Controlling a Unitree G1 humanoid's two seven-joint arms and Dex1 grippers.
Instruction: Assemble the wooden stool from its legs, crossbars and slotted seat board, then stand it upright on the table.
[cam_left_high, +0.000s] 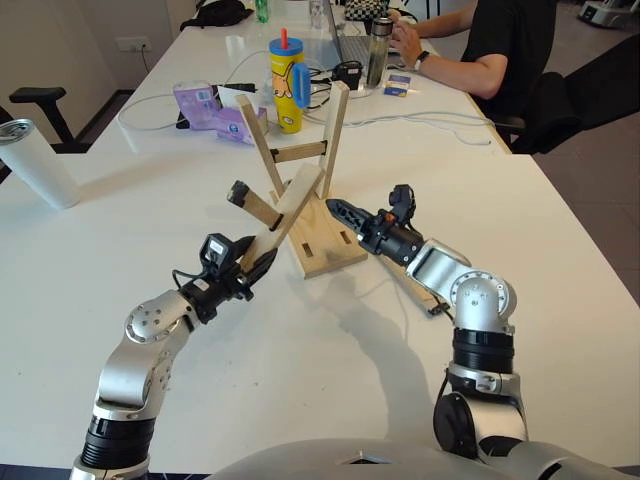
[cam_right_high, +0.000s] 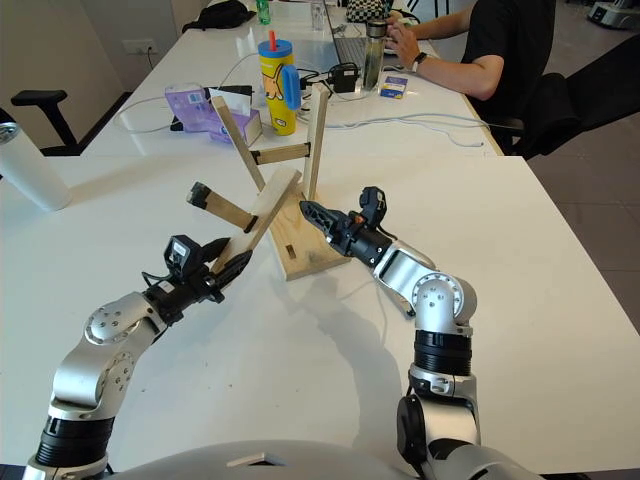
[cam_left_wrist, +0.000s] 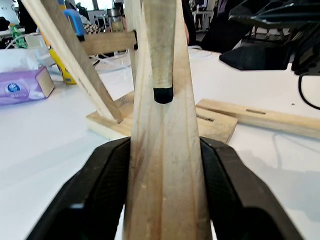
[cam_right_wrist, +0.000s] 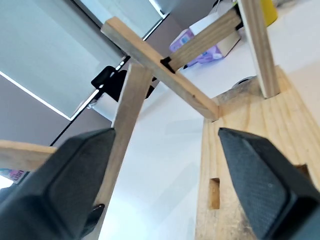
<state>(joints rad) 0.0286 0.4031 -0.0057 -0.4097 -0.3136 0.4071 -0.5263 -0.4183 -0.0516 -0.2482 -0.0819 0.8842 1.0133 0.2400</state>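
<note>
pale wooden slotted seat board (cam_left_high: 330, 250) is lying flat on the white table (cam_left_high: 120, 230). two slim wooden legs (cam_left_high: 259, 140) are standing up from it and splaying apart toward their tops, with a short wooden crossbar (cam_left_high: 300, 152) joining them partway up.

the left gripper (cam_left_high: 258, 265) is sitting just to the robot's left of the board. its black fingers (cam_left_wrist: 102, 192) are pressing tight on either side of a third wooden leg (cam_left_high: 290, 210). this leg is tilting up and away from the gripper, toward the two standing legs. a short crossbar with a black tip (cam_left_high: 248, 200) is sticking out from it about midway along; the two seem to be joined there, though the joint itself is hard to make out.

the right gripper (cam_left_high: 340, 210) is hovering low over the near right part of the seat board. its dark fingers (cam_right_wrist: 65, 180) are spreading wide apart and holding nothing.

a loose slotted wooden slat (cam_left_wrist: 270, 119) is lying flat on the table beside the board, partly under the right arm.

farther back, a yellow cup with a blue handle (cam_left_high: 286, 85) and a purple tissue pack (cam_left_high: 205, 105) are sitting behind the stool parts, and a white tumbler (cam_left_high: 35, 160) is standing well off to the left.
</note>
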